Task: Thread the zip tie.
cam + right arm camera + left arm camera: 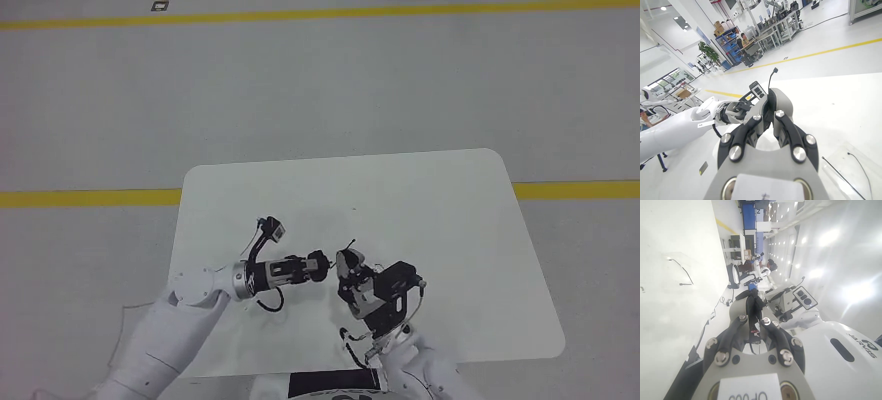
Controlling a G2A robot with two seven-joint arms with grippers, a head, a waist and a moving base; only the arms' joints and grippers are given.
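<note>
A black zip tie (769, 81) stands up from my right gripper (770, 94), which is shut on it; its square head is at the free upper end. From above, the same zip tie (349, 245) rises over the right gripper (347, 262) near the table's front middle. My left gripper (753, 294) is shut, pads together, and points at the right gripper from close by; I cannot tell whether anything lies between its pads. In the top view the left gripper (322, 263) is almost touching the right one. The zip tie (802, 279) also shows beyond it.
Spare zip ties (840, 176) lie on a clear plastic sheet (863, 151) on the white table (450, 200), beside the right arm. The left wrist view shows these ties (687, 273) too. The table's far half is bare.
</note>
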